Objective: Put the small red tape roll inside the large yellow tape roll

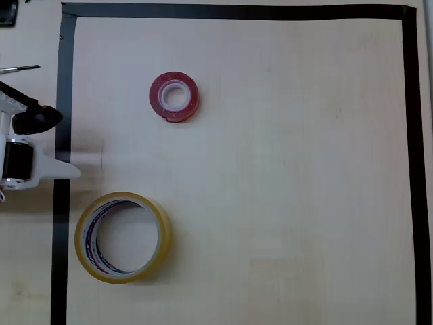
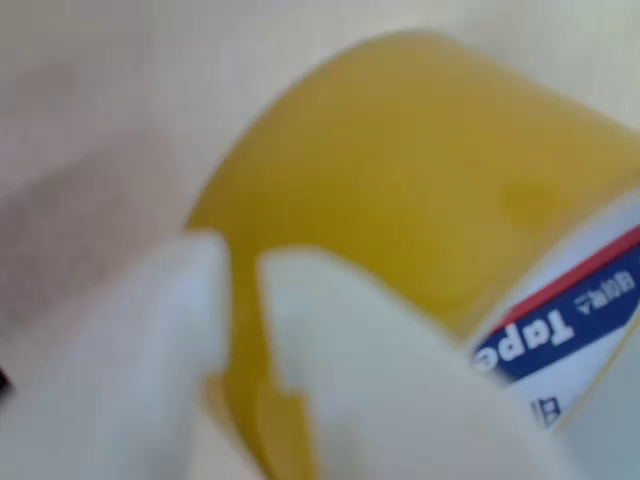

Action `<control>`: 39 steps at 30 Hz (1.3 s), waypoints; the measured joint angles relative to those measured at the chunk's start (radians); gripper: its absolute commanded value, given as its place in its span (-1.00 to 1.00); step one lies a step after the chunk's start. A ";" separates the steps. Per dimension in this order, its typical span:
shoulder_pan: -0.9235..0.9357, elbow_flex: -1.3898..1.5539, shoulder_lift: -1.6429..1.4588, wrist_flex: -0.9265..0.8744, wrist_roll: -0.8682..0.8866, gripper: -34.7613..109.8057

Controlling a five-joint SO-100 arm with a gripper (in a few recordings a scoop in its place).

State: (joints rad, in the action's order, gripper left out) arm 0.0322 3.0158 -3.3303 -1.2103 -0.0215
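The small red tape roll lies flat on the pale table, upper middle-left in the overhead view, its white core facing up. The large yellow tape roll lies flat lower left, with red and blue lines on its inner core. My white gripper reaches in from the left edge, just above the yellow roll and well to the lower left of the red one. In the blurred wrist view, the yellow roll looms close behind the gripper. The white fingers stand nearly together, and nothing is between them.
A black tape border frames the work area on the light wooden table. A thin metal tool lies outside the border at the upper left.
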 measured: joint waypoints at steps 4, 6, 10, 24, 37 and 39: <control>0.017 -0.064 0.091 -0.012 -0.058 -0.52; 0.009 -0.221 0.279 -0.041 -0.107 -0.52; -0.023 -0.469 0.643 -0.061 -0.135 -0.52; -0.164 -0.988 1.083 -0.156 -0.184 -0.20; -0.413 -1.223 1.562 -0.094 -0.212 -0.20; -0.423 -1.223 1.594 -0.043 -0.222 -0.20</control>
State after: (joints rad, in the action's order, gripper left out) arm -0.3912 1.7932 -1.7365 -1.2533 -0.2439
